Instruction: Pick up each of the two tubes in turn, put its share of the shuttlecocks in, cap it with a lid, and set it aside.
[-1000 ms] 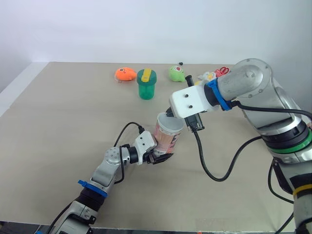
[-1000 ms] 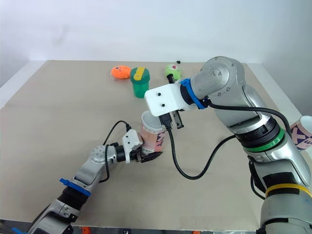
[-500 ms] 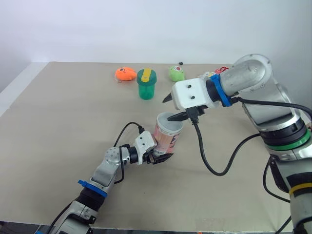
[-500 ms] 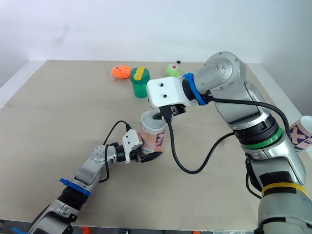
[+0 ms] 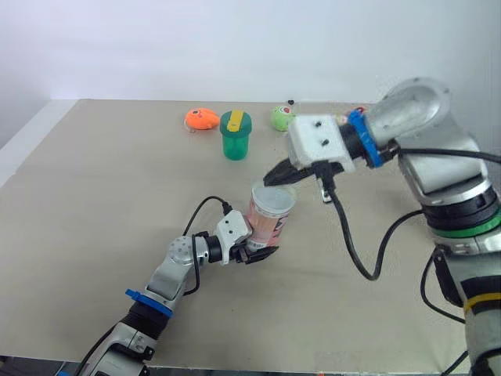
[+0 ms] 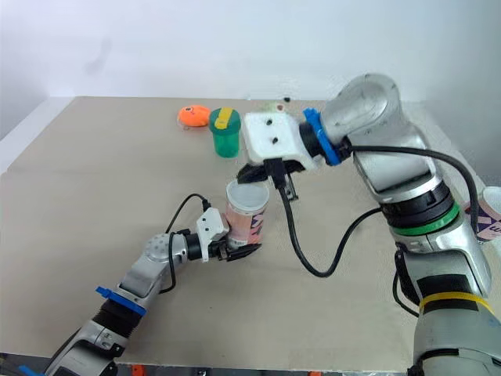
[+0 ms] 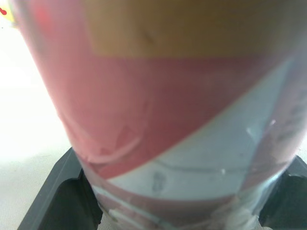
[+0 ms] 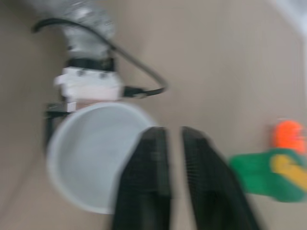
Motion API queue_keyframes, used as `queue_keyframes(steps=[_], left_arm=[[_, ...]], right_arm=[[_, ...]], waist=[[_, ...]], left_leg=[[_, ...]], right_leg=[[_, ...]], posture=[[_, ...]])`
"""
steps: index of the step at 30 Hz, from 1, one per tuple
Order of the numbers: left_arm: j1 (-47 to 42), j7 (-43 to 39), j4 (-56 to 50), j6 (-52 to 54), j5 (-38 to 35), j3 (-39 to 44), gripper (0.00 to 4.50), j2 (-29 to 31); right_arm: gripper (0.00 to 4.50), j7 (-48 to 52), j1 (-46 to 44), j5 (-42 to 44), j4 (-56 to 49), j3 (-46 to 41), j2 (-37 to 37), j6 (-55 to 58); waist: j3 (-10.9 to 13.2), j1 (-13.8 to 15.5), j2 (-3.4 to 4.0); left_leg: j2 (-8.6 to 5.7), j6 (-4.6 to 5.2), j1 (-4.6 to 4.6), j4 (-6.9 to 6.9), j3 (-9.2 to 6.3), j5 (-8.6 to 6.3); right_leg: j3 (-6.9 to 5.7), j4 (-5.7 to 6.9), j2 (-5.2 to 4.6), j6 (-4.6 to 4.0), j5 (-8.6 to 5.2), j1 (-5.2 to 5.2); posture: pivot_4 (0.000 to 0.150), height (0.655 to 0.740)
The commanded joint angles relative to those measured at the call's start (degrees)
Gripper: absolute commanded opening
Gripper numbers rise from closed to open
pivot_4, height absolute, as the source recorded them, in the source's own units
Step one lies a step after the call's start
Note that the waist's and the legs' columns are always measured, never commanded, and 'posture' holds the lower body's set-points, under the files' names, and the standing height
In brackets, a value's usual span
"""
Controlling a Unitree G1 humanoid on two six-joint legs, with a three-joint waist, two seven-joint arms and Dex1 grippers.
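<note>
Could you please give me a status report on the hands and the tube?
Left hand shut on the tube, low on its body. Right hand at the tube's top rim, fingers close together, empty. Green cup stands behind, apart.

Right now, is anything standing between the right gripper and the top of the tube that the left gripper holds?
Nothing visible does. The right gripper hangs just over the rim of the tube, which the left gripper holds upright; the green cup stands well behind them.

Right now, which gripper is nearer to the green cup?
Right. The right gripper hangs at the rim of the tube, a short way from the green cup; the left gripper clamps the tube's base, farther toward the robot.
</note>
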Motion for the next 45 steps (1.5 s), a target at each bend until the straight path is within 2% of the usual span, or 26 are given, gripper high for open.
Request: queue_keyframes(steps=[1,12,17,23,26,28,29,30,33,36,37,38,39,40,42,45], left_arm=[[0.97,0.46,2.21,1.05,1.14,-0.78,3.35,0.01],[0.67,0.41,2.85,0.56,1.18,-0.79,3.35,-0.12],[0.6,0.46,3.08,0.22,1.24,-0.79,3.35,-0.18],[0.94,0.31,2.75,0.21,1.14,-0.64,3.35,-0.02],[1.38,-0.38,2.06,0.33,0.75,-0.52,3.35,0.46],[1.65,-0.97,1.44,0.64,0.19,-0.46,3.35,0.86],[1.79,-1.23,1.1,0.88,-0.1,-0.41,3.35,1.03],[1.93,-1.45,0.73,1.12,-0.33,-0.37,3.35,1.17],[2.29,-1.87,-0.13,1.76,-0.81,-0.18,3.35,1.45],[2.78,-2.81,-1.15,2.97,-1.92,0.1,3.35,1.91],[2.98,-3.26,-1.65,3.48,-2.52,0.39,4.08,2.08],[3.14,-3.73,-2.23,3.87,-2.99,0.6,4.41,2.38],[3.28,-4.12,-2.84,4.22,-3.38,0.73,4.5,2.79],[3.44,-4.82,-3.44,4.55,-3.79,1.03,4.5,3.62],[3.74,-6.47,-4.2,5.04,-4.69,2.1,4.5,5.72],[4.37,-9.82,-4.99,6.43,-6.49,4.08,4.5,10.09]], right_arm=[[0.04,0.95,1.77,-1.09,-2.56,2.21,-1.04,-0.24],[0.04,1.93,9.0,-7.87,-0.58,10.27,-0.11,-4.64],[0.04,2.3,11.21,-8.3,0.54,10.21,1.26,-5.12],[0.04,1.81,10.73,-2.55,1.74,3.44,2.27,-0.35],[0.04,-1.22,8.86,8.69,3.23,-8.89,5.22,6.67],[0.04,-2.85,8.55,12.76,2.99,-13.53,5.24,10.14],[0.04,-3.58,8.88,14.35,2.71,-15.29,4.81,11.61],[0.04,-4.36,9.35,16.05,2.26,-16.98,4.34,13.24],[0.88,-7.23,11.69,22.66,-0.04,-23.17,3.17,19.29],[2.25,-11.98,15.6,27.17,-2.22,-28.98,2.51,23.56],[2.79,-13.28,18.76,27.66,-3.64,-30.55,1.9,23.77],[3.24,-14.48,22.45,27.99,-5.33,-31.71,1.4,23.9],[3.87,-15.71,26.03,28.34,-7.1,-32.41,0.92,23.59],[4.2,-16.77,30.08,28.0,-8.92,-32.59,0.78,22.79],[4.43,-19.01,35.75,26.37,-10.95,-32.37,1.32,20.56],[4.43,-22.54,42.87,23.84,-12.48,-30.68,3.3,15.25]], waist=[[0.0,0.0,0.0],[-0.64,0.0,-0.25],[-1.27,-0.04,-0.5],[-1.58,-0.03,-0.49],[-1.45,-0.02,-0.35],[-1.24,-0.02,-0.07],[-1.14,0.05,0.03],[-1.12,0.06,0.04],[-1.1,0.08,0.03],[-1.09,0.05,0.06],[-1.08,0.04,0.06],[-1.06,0.02,0.08],[-0.99,-0.01,0.18],[-0.97,-0.03,0.21],[-0.97,-0.03,0.2],[-0.79,-0.62,0.35]], left_leg=[[0.0,0.0,0.0,0.0,0.0,0.0],[-0.03,-0.03,0.33,-0.07,-0.05,-0.02],[0.14,-0.23,1.29,-0.23,-0.18,-0.21],[0.28,-0.37,1.33,-0.32,-0.26,-0.31],[0.32,-0.36,1.2,-0.35,-0.3,-0.32],[0.33,-0.33,0.8,-0.33,-0.27,-0.3],[0.31,-0.33,0.72,-0.32,-0.26,-0.3],[0.28,-0.32,0.63,-0.32,-0.29,-0.3],[0.27,-0.27,0.32,-0.33,-0.37,-0.35],[0.25,-0.08,0.02,-0.33,-0.37,-0.48],[0.25,-0.07,-0.01,-0.33,-0.37,-0.49],[0.24,-0.06,-0.04,-0.34,-0.34,-0.49],[0.22,-0.06,-0.08,-0.32,-0.32,-0.5],[0.2,-0.06,-0.08,-0.32,-0.28,-0.5],[0.1,-0.06,-0.09,-0.33,-0.24,-0.5],[0.3,-0.05,-0.06,-0.33,-0.21,-0.51]], right_leg=[[0.0,0.0,-0.01,0.0,-0.01,-0.02],[-0.09,0.0,-0.02,-0.15,-0.26,0.29],[-0.19,-0.18,-0.06,-0.32,-0.46,0.97],[-0.19,-0.44,0.0,-0.38,-0.46,1.05],[-0.22,-0.56,0.04,-0.42,-0.41,1.05],[-0.17,-0.55,0.06,-0.46,-0.25,0.86],[-0.17,-0.55,0.06,-0.73,-0.07,0.8],[-0.19,-0.56,0.05,-0.59,-0.02,0.76],[-0.27,-0.67,0.11,-0.46,-0.02,0.54],[-0.24,-0.73,0.14,-0.42,-0.05,0.31],[-0.23,-0.73,0.17,-0.42,-0.05,0.29],[-0.22,-0.73,0.21,-0.39,-0.07,0.27],[-0.2,-0.74,0.3,-0.3,-0.2,0.3],[-0.18,-0.74,0.3,-0.28,-0.18,0.29],[-0.14,-0.74,0.3,-0.24,-0.17,0.24],[-0.09,-0.7,0.51,-0.14,-0.28,0.15]], posture=[[0.15,0.74],[0.15,0.74],[0.15,0.74],[0.15,0.74],[0.15,0.74],[0.15,0.74],[0.15,0.74],[0.15,0.74],[0.15,0.74],[0.15,0.74],[0.15,0.74],[0.15,0.74],[0.15,0.74],[0.15,0.74],[0.15,0.74],[0.15,0.74]])
